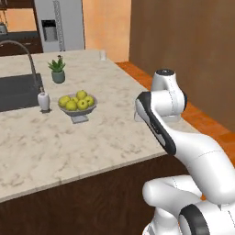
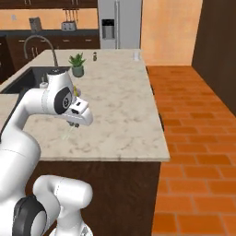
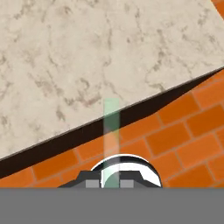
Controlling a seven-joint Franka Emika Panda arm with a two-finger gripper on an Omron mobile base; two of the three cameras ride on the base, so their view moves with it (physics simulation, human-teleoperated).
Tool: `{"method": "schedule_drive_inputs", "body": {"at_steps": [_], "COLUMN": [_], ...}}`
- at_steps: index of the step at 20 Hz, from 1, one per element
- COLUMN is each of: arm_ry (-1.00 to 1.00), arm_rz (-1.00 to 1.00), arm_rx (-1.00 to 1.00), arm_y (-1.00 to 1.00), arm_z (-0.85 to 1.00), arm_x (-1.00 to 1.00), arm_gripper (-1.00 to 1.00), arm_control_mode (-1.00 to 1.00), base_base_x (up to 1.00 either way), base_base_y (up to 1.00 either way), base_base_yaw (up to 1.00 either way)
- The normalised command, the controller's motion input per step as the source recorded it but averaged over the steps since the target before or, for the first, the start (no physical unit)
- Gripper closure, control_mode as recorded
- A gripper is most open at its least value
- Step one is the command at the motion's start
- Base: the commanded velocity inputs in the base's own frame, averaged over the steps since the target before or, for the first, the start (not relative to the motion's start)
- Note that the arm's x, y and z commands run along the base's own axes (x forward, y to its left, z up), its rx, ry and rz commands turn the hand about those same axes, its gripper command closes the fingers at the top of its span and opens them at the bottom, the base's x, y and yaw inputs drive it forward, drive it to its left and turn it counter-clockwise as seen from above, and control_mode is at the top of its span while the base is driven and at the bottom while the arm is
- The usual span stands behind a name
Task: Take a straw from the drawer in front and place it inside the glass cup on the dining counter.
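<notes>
A: Straw [image 3: 110, 140] sits pinched in your closed gripper [image 2: 73, 124], lower centre of hand view.

B: Glass cup [image 2: 136, 56] stands far, upper centre; a loose pinch could tilt the straw past its rim.

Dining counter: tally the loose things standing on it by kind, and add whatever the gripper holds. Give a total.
Potted plant: 1
Bowl of yellow-green fruit: 1
White soap dispenser: 1
Glass cup: 1
Small dark shaker: 1
Straw, pinched in the gripper: 1
Total: 6
</notes>
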Motion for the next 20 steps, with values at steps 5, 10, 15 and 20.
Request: {"method": "schedule_drive_inputs", "body": {"at_steps": [5,10,15,20], "arm_ry": [0.0,0.0,0.0,0.0], "arm_rz": [0.0,0.0,0.0,0.0], "arm_rx": [0.0,0.0,0.0,0.0], "arm_y": [0.0,0.0,0.0,0.0], "arm_z": [0.0,0.0,0.0,0.0], "arm_x": [0.0,0.0,0.0,0.0], "arm_gripper": [1.0,1.0,1.0,1.0], "arm_control_mode": [1.0,1.0,1.0,1.0], "base_base_x": [0.45,0.48,0.49,0.58], "base_base_y": [-1.0,-1.0,-1.0,-1.0], "base_base_yaw": [0.26,0.28,0.29,0.31]}}
